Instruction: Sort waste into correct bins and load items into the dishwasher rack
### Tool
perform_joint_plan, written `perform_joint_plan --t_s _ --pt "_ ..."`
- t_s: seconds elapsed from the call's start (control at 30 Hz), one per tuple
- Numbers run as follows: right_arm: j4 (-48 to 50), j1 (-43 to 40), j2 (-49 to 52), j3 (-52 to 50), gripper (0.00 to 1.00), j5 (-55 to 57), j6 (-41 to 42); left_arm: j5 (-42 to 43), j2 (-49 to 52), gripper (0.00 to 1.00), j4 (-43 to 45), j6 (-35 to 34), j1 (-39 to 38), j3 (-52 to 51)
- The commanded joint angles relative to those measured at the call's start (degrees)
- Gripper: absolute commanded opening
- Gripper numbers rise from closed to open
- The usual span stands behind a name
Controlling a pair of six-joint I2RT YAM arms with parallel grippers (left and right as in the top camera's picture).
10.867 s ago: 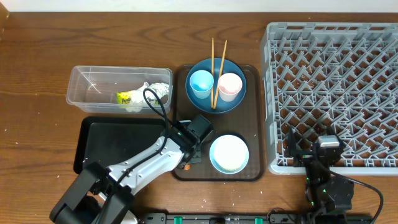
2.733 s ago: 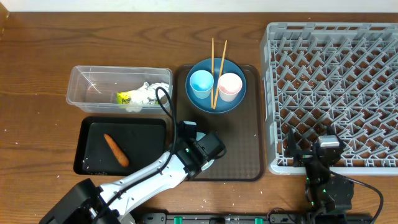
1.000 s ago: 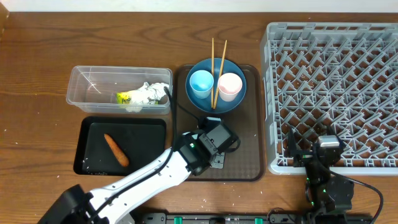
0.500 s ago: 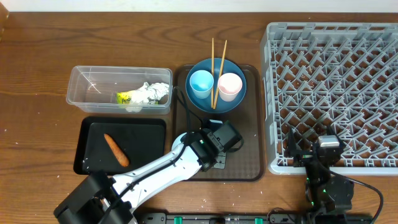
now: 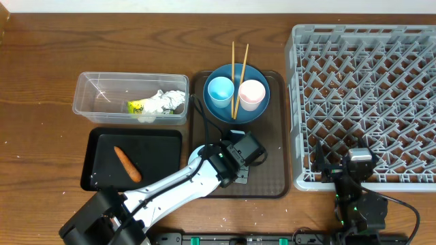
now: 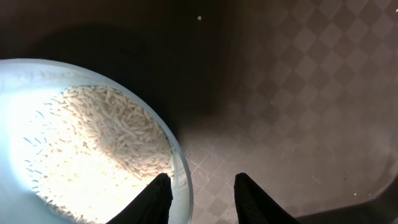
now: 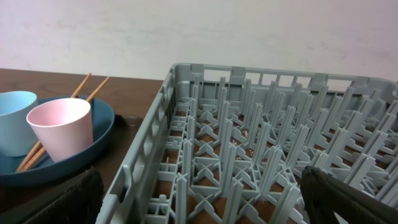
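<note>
Left gripper (image 6: 201,180): fingers spread, one inside the bowl and one outside, with the rim between them. It is not clamped on the rim.
Bowl (image 6: 28,118): white, on the brown tray (image 5: 272,136), toward that tray's front left corner. In the overhead view the left arm mostly hides it.
Rice (image 6: 106,137): a heap of white grains inside the bowl, on the side nearest the fingers.
Right gripper (image 7: 200,180): fingers wide apart and holding nothing, at the front edge of the rack.
Rack (image 5: 368,82): grey, fills the right end of the bench. No dishes show among its pegs.
Plate (image 5: 255,112): dark blue, at the back of the brown tray, mid-bench.
Blue cup (image 5: 220,89): upright on the plate, left side.
Pink cup (image 5: 251,92): upright on the plate, right side.
Chopsticks (image 5: 234,54): lie between the two cups, with their ends past the plate's back rim.
Clear tub (image 5: 88,102): left of the brown tray, toward the back edge.
Napkin (image 5: 167,101): crumpled, in the tub's right end.
Wrapper (image 5: 138,107): in the tub, touching the napkin.
Black tray (image 5: 102,146): in front of the tub, near the front edge.
Orange scrap (image 5: 127,164): lies aslant in the black tray.
</note>
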Motion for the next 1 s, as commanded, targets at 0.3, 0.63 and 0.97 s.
perform_joint_plan --t_s 0.3,0.63,0.97 --pt "-0.2 -0.3 -0.2 0.0 0.99 0.4 0.0 -0.8 0.7 0.35 0.6 0.3 -0.2 -1.4" --pt "-0.2 -0.3 -0.2 0.0 0.99 0.4 0.0 -3.5 1.0 0.34 0.5 0.3 -0.2 -1.6" --pt "-0.2 -0.3 -0.2 0.0 0.99 0.4 0.0 -3.8 1.0 0.31 0.8 0.3 -0.2 -1.7"
